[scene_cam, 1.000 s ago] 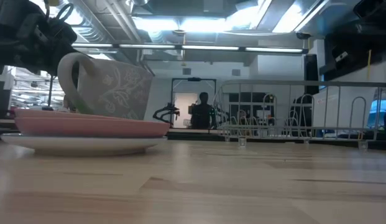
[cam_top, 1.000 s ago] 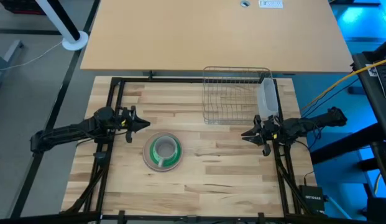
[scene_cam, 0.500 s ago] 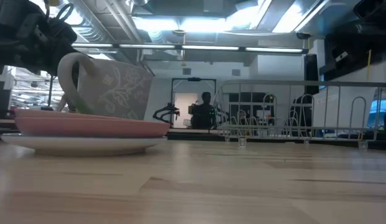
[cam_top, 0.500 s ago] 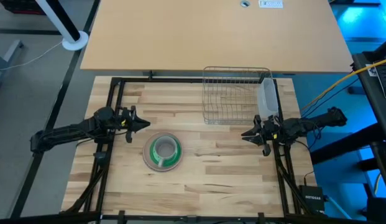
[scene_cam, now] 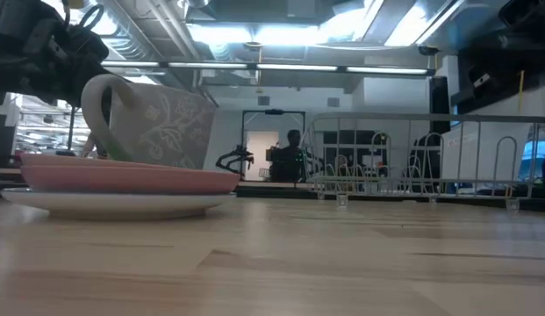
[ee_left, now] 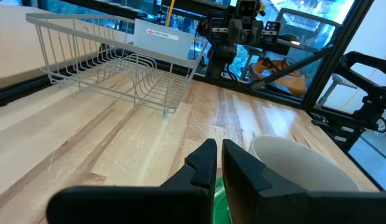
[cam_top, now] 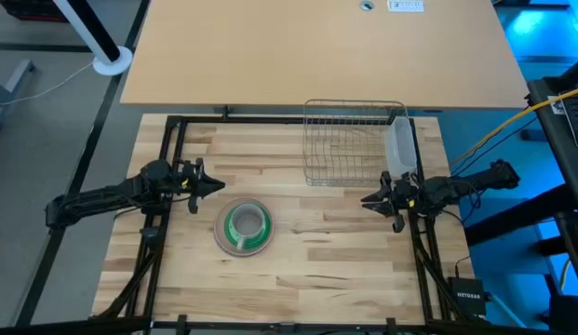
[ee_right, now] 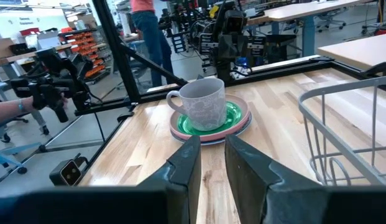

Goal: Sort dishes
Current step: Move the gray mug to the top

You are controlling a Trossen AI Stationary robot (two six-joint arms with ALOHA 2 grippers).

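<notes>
A small grey cup [cam_top: 248, 223] stands on a stack of plates: green [ee_right: 234, 116] on top, pink [scene_cam: 123, 178] under it, a white one [scene_cam: 114, 204] at the bottom, on the table's left half. My left gripper [cam_top: 220, 186] hovers just left and far of the stack, fingers nearly shut and empty; its fingers show in the left wrist view [ee_left: 219, 163]. My right gripper [cam_top: 366, 200] waits near the table's right edge, fingers nearly shut and empty, pointing at the stack [ee_right: 211, 162].
A wire dish rack [cam_top: 352, 144] stands at the far right of the table, with a translucent tub [cam_top: 401, 149] against its right side. Black frame rails [cam_top: 168, 167] run along the table's edges. A person stands in the room beyond [ee_right: 149, 31].
</notes>
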